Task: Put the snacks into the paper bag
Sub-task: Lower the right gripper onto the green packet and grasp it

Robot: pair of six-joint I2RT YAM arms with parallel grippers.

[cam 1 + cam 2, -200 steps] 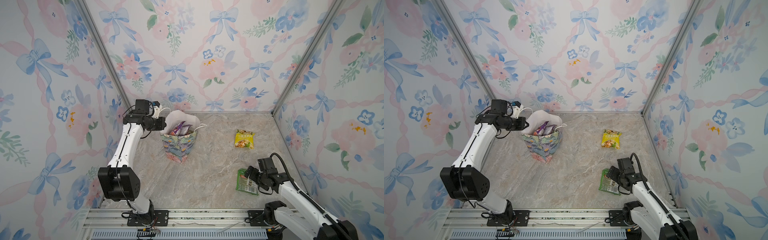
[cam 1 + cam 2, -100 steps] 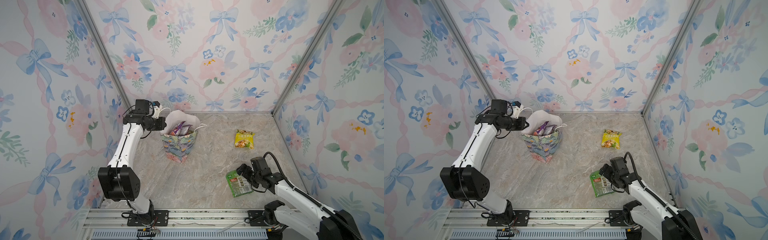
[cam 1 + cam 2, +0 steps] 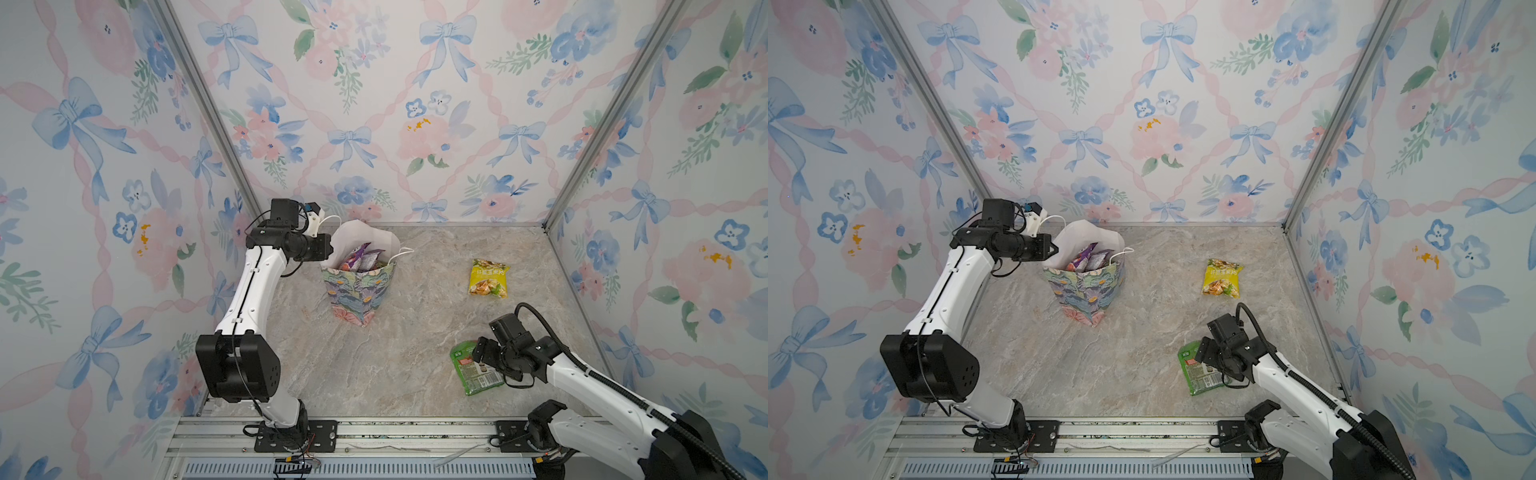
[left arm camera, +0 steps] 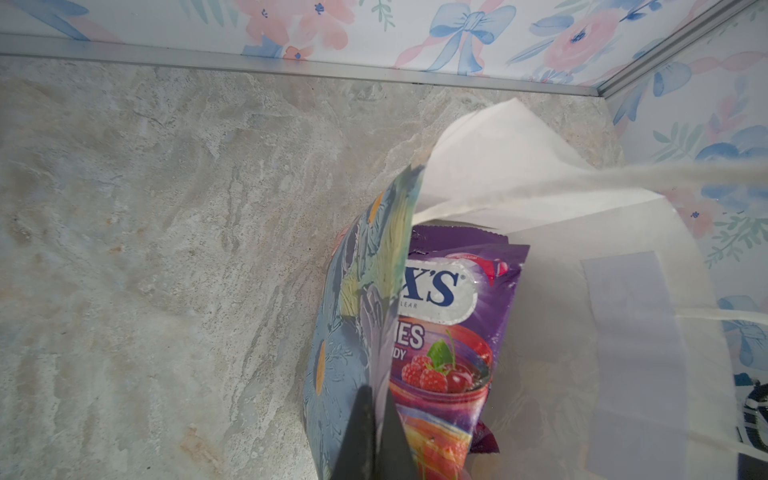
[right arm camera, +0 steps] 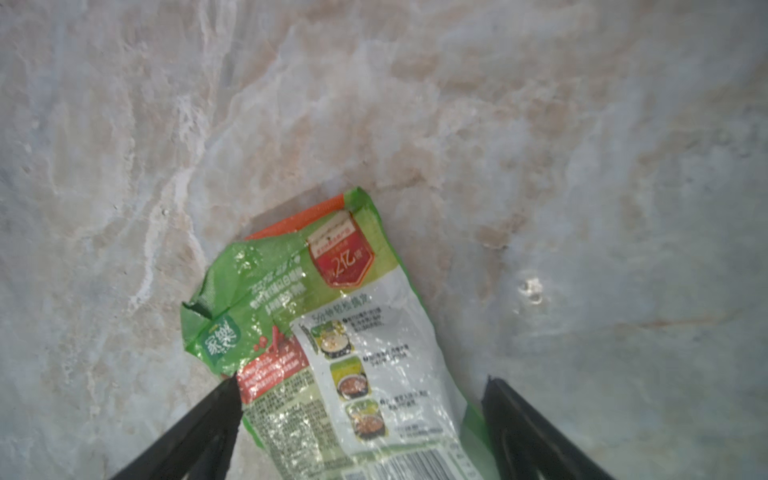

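Pinching wall of upright paper bag at back left with left gripper, fingers pressed together on the paper; purple packets inside. Straddling green packet, flat on table at front right, with right gripper spread wide. Farther back, well apart: yellow packet.

The paper bag hides the first letters on the purple packet.

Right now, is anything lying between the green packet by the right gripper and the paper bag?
Nothing: both top views show only bare marble tabletop between the green packet and the paper bag.
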